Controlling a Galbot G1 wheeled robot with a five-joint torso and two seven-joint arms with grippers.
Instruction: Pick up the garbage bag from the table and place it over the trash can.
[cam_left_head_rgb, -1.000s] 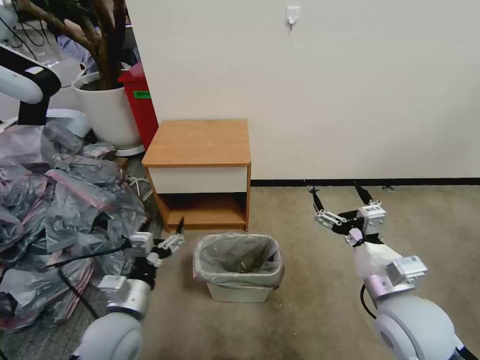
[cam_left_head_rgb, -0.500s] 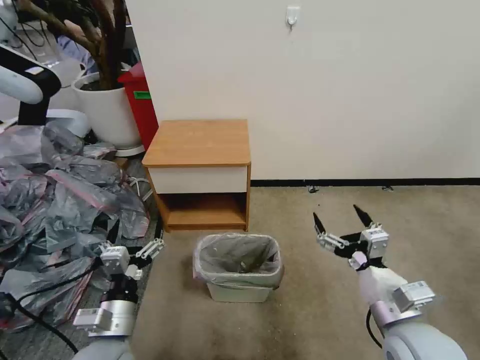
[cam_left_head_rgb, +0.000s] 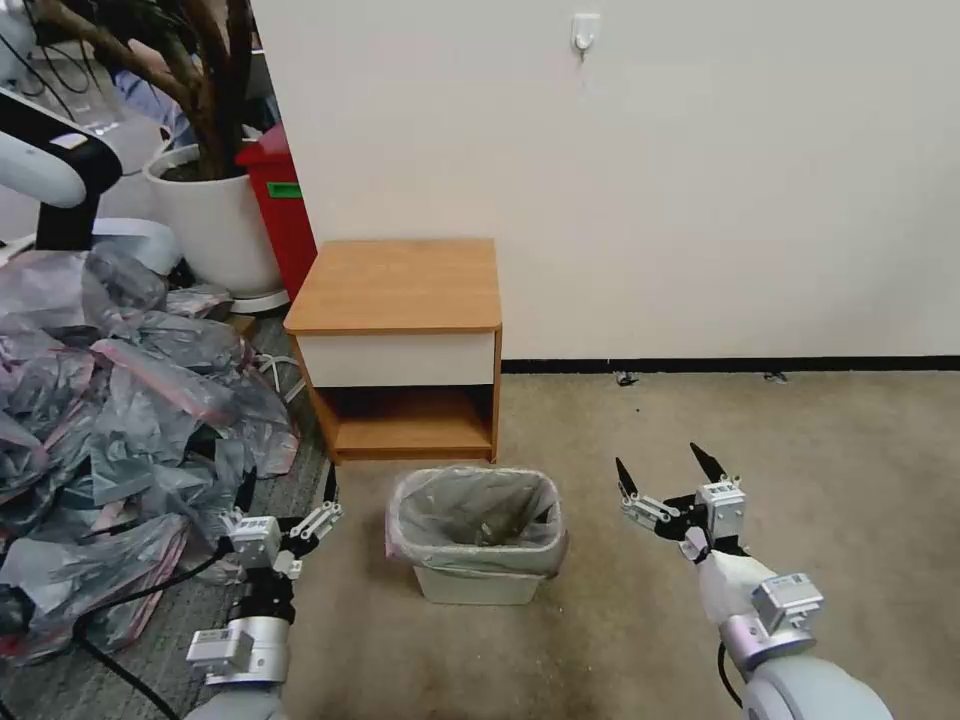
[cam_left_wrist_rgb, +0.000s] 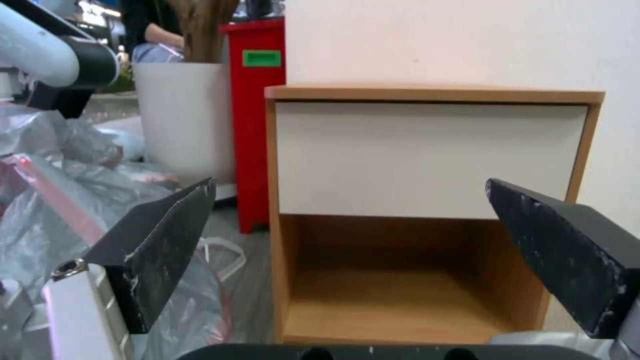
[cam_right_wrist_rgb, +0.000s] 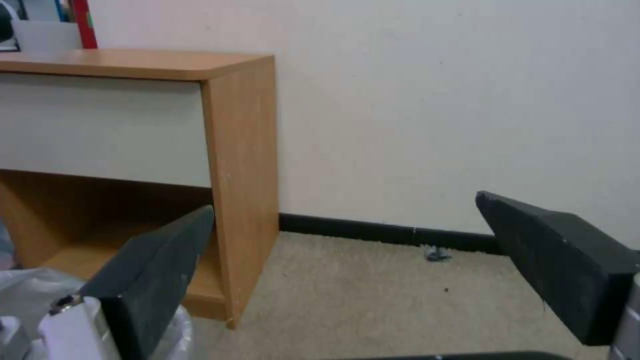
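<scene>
The cream trash can (cam_left_head_rgb: 478, 585) stands on the carpet in front of the wooden table (cam_left_head_rgb: 400, 285). The translucent grey garbage bag (cam_left_head_rgb: 440, 512) lines it, its rim folded over the can's edge. The table top is bare. My left gripper (cam_left_head_rgb: 288, 490) hangs open just left of the can, holding nothing. My right gripper (cam_left_head_rgb: 663, 467) is open to the can's right, also with nothing in it. In the left wrist view the left gripper (cam_left_wrist_rgb: 350, 182) faces the table's white drawer front (cam_left_wrist_rgb: 427, 155). In the right wrist view the right gripper (cam_right_wrist_rgb: 345, 202) points at the table's side (cam_right_wrist_rgb: 243, 150) and the wall.
A large heap of grey-pink bags (cam_left_head_rgb: 110, 400) covers the floor at the left, close to my left arm. Behind it stand a white plant pot (cam_left_head_rgb: 215, 225) and a red bin (cam_left_head_rgb: 285, 215). Open carpet (cam_left_head_rgb: 800, 450) lies to the right.
Both arms have drawn back and down from the can toward my body. The right gripper sank lower and nearer. Both grippers stayed open, and the bag stayed on the can.
</scene>
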